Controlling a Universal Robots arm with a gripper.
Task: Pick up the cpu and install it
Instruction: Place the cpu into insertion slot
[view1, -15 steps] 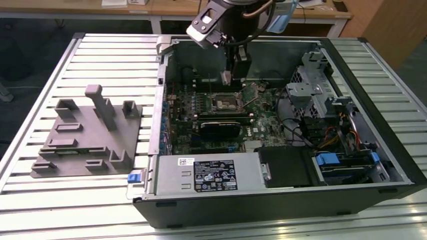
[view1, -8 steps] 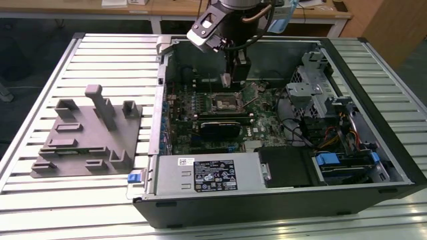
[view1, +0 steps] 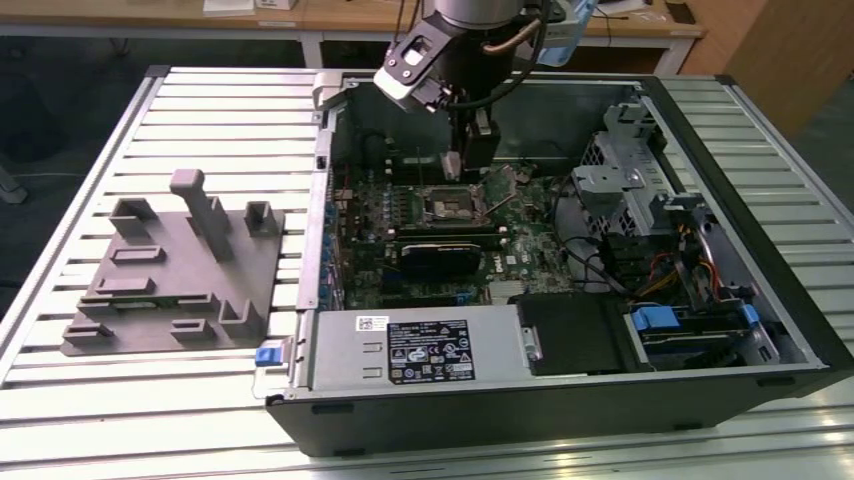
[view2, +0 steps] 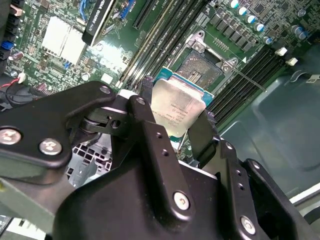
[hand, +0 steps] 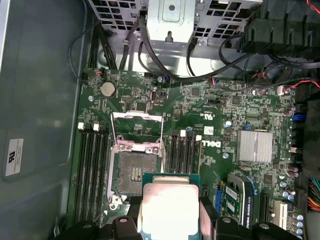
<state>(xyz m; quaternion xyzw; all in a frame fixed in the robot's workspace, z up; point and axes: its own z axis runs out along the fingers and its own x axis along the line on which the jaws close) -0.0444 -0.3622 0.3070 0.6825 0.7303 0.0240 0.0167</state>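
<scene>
Cpu (view2: 181, 106) was held pinched in the gripper (view1: 463, 150), poised near the open socket (hand: 134, 172); the placing step was judged in hand, with square alignment over the socket called for.

The gripper (hand: 170, 222) clasps the silvery cpu (hand: 169, 207) by two opposite edges above the green motherboard (hand: 210, 132), partly overlapping the open socket (hand: 133, 172) with its metal bracket (hand: 136, 131) flipped back

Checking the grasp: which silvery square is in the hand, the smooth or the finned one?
The smooth, green-edged cpu, gripped by the hand; the finned heatsink sits on the board.
</scene>
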